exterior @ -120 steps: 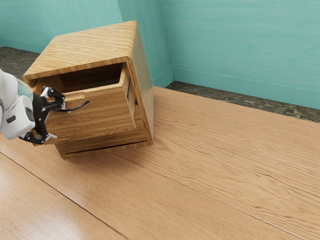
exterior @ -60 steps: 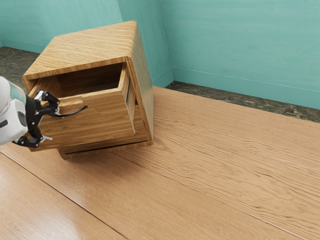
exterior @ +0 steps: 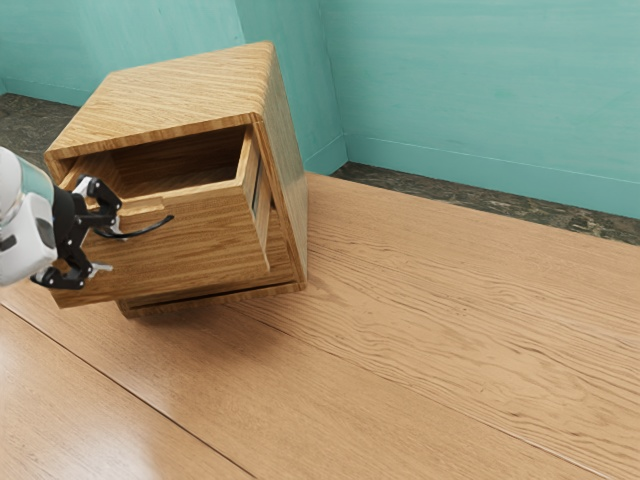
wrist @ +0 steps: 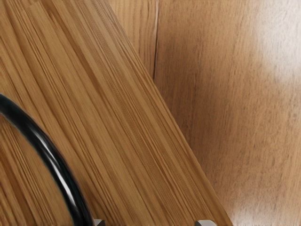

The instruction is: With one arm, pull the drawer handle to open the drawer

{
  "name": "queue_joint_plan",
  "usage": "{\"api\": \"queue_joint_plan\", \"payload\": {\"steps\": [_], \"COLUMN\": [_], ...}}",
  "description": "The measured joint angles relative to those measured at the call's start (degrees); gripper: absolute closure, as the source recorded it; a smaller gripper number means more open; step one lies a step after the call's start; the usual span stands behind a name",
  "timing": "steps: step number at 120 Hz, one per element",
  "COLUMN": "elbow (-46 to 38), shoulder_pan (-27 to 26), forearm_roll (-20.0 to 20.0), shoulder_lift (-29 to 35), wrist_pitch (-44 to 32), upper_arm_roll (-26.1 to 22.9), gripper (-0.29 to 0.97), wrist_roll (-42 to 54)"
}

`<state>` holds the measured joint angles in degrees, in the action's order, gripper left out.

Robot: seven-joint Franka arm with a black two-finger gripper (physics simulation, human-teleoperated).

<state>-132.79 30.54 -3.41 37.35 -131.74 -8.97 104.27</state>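
Partway out of the cabinet (exterior: 190, 95), drawer (exterior: 180, 250), face toward the exterior view's lower left, long axis across the cabinet's width. On that face, black bowed handle (exterior: 140, 229), lying lengthwise along it. At the handle, gripper (exterior: 105, 235); cannot tell whether clenched or released. Under the cabinet, wooden table (exterior: 420, 330); behind the cabinet, teal walls (exterior: 480, 80).
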Motion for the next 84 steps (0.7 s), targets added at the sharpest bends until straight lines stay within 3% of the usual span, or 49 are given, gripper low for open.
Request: {"api": "queue_joint_plan", "payload": {"steps": [14,34,54,70,84], "elbow": [0.7,1.4,3.2,17.1,28.6], "shoulder_pan": [-0.1,-0.8,-1.5,-6.0,-7.0], "forearm_roll": [-0.1,-0.2,-0.3,-0.5,-6.6], "shoulder_lift": [0.2,1.1,1.8,1.0,-10.0], "wrist_pitch": [0.3,0.6,1.4,9.6,19.1], "upper_arm_roll": [0.0,-0.1,-0.9,-5.4,-12.3], "gripper": [0.51,0.31,0.22,0.16,0.1], "wrist_roll": [-0.2,-0.3,-0.5,-5.6,-19.2]}}
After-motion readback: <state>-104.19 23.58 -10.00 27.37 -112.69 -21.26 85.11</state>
